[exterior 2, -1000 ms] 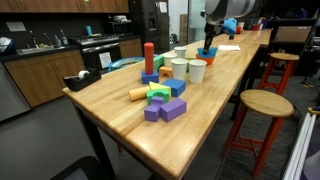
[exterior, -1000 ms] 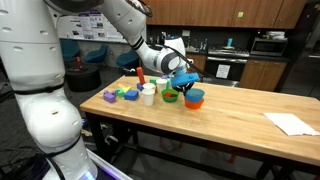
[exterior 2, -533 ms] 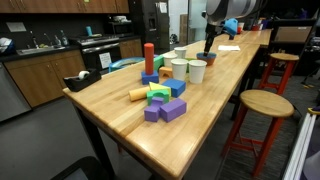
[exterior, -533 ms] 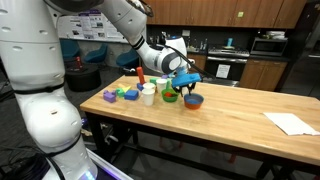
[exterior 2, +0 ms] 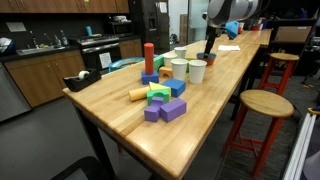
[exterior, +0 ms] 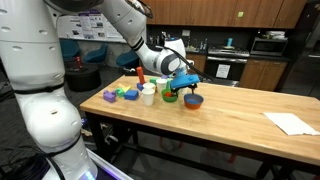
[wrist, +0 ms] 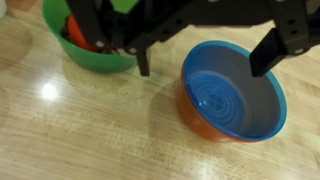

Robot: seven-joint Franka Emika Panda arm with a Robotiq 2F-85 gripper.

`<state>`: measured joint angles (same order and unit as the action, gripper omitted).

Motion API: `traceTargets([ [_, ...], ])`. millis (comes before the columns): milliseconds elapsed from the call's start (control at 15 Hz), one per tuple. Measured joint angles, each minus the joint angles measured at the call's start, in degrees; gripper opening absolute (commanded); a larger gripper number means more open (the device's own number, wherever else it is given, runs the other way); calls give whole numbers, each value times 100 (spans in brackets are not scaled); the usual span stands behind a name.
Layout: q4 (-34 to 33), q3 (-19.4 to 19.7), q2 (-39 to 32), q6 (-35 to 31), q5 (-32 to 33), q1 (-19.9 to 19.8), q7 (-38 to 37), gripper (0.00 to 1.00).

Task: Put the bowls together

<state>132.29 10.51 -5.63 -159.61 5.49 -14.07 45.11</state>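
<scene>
In an exterior view the black two-fingered gripper (exterior: 184, 84) hangs over the long wooden table (exterior: 230, 112), and the small round blue plastic bowl (exterior: 193, 98) sits right below its fingertips, nested in an orange one whose outer wall shows around it. The small round green plastic bowl (exterior: 171, 96) stands just beside the fingers, on the side of the white cups (exterior: 148, 94), and past the cups lie small coloured toy blocks (exterior: 120, 93). A white sheet of paper (exterior: 290, 123) lies well apart from the fingers at the table's far end. In the exterior view from the table's end the gripper (exterior 2: 210, 42) is small and far off, and how its fingers stand cannot be told there. The white cups (exterior 2: 189, 69), a red upright cylinder (exterior 2: 149, 58) and the toy blocks (exterior 2: 160, 100) all lie nearer the camera than the fingers, with a round wooden stool (exterior 2: 265, 103) beside the table. In the wrist view the fingers (wrist: 143, 62) are spread wide and hold nothing. The blue bowl (wrist: 230, 95) lies between and below them, seated inside the small round orange plastic bowl (wrist: 198, 124), while the green bowl (wrist: 100, 62) sits just outside one finger, apart from the stacked pair, with something orange-red in it
</scene>
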Motion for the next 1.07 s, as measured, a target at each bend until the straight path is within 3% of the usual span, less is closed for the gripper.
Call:
traceTargets([
  [600, 1774, 8, 1107, -1225, 1665, 23, -2376, 100],
  [867, 2551, -268, 1828, -1506, 2753, -453, -3671, 100],
  [1067, 2859, -589, 2217, -1483, 3051, -822, -4299, 100],
])
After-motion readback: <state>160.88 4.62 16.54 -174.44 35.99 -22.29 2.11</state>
